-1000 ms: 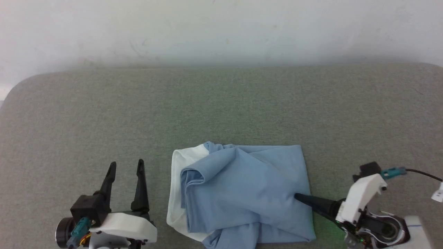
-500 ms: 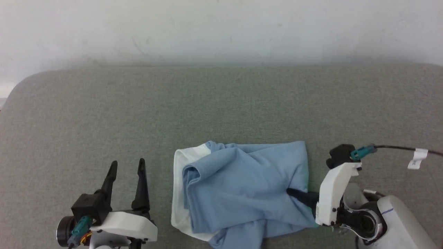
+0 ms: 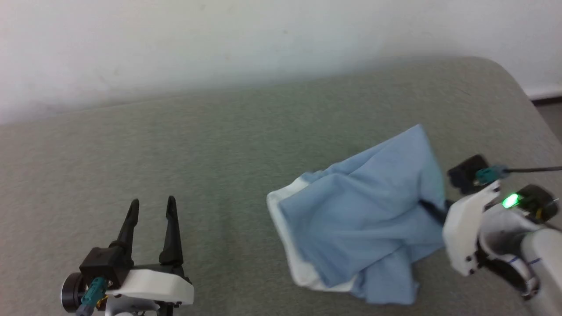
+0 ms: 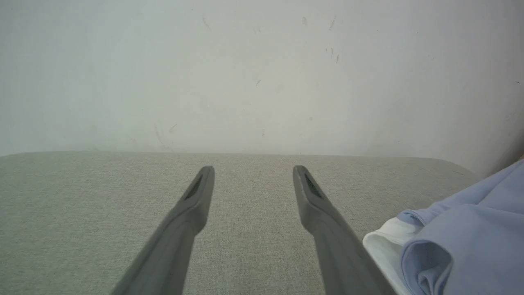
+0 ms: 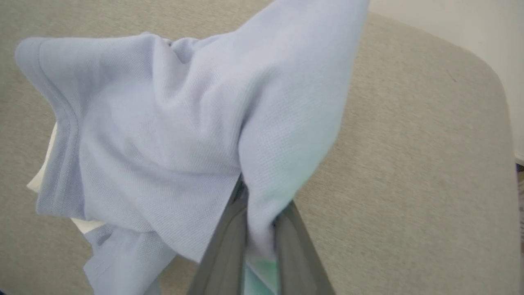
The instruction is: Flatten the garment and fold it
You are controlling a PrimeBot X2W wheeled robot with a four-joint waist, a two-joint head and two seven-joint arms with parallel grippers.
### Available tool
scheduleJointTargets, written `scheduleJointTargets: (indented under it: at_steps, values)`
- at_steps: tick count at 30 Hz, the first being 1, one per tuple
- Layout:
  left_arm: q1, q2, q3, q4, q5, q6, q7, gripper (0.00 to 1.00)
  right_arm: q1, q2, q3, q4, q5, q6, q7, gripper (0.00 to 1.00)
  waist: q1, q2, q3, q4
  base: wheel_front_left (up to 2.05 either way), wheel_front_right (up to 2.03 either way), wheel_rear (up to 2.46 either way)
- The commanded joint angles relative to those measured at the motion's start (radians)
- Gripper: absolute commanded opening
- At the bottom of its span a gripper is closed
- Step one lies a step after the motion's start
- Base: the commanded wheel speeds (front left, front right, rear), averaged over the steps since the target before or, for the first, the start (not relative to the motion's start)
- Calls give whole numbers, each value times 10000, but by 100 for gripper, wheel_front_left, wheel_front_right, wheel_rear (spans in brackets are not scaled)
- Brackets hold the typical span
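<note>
This looks like a bare indoor test space, more lab than home. A grey fabric-covered surface [image 3: 219, 145] with rounded corners stands against a scuffed, unadorned white wall [image 3: 219, 39] at 12 o'clock, and a strip of skirting [image 3: 546, 91] shows at 2 o'clock.

We found the scene brightly and evenly lit, with only faint, soft shadows under the garment [image 3: 364, 219]. The white wall [image 3: 175, 39] was washed out, hazy where it met the grey surface [image 3: 197, 145]. The head view was smeared by motion. A green lamp [image 3: 509, 201] tinted the cloth in the right wrist view. Up close, the fingers [image 4: 192, 213] of the left gripper [image 4: 253, 170] and those of the right gripper [image 5: 258, 205] were blurred.
</note>
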Motion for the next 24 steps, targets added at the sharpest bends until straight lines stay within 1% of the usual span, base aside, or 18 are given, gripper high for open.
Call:
scheduleJointTargets:
  at_steps: [1,6,10,12,16,19,21,22,24]
  values:
    - [-158,46,4,-136,80,-20,-48,100,-175,-270,-332,-49,-86,-19,-72,0,0,-1,665,-1186,0,0,0]
    - [-649,257,-115,-493,317,-80,82,100,-459,-781,-1147,364,-102,-19,-345,0,0,-1,1576,-2050,0,0,0]
    - [-1270,509,-257,-851,605,-138,398,100,-934,-1060,-1761,1231,-13,-19,-932,0,0,-1,2510,-2448,0,0,0]
    - [-1652,617,-371,-999,766,-201,568,100,-1222,-1161,-2041,1864,11,-19,-1330,0,0,-1,2930,-2488,0,0,0]
    - [-2439,741,-581,-1222,1032,-325,827,100,-1934,-1378,-2564,3276,-61,-19,-2568,0,0,-1,3692,-2381,0,0,0]
    - [-2940,692,-759,-1257,1100,-454,883,100,-2411,-1355,-3049,4446,-72,-19,-3642,0,0,-1,4067,-2170,0,0,0]
    - [-3223,630,-851,-1196,1101,-531,870,100,-2650,-1217,-3245,5149,9,-19,-4358,0,0,-1,4227,-2008,0,0,0]
    - [-3347,596,-886,-1150,1106,-553,843,100,-2757,-1175,-3240,5394,3,-19,-4805,25,0,-1,4284,-1932,0,0,0]
    - [-3517,530,-932,-1018,1095,-584,765,100,-2911,-1089,-3323,6017,-40,-19,-5714,100,0,-1,4306,-1797,0,0,0]
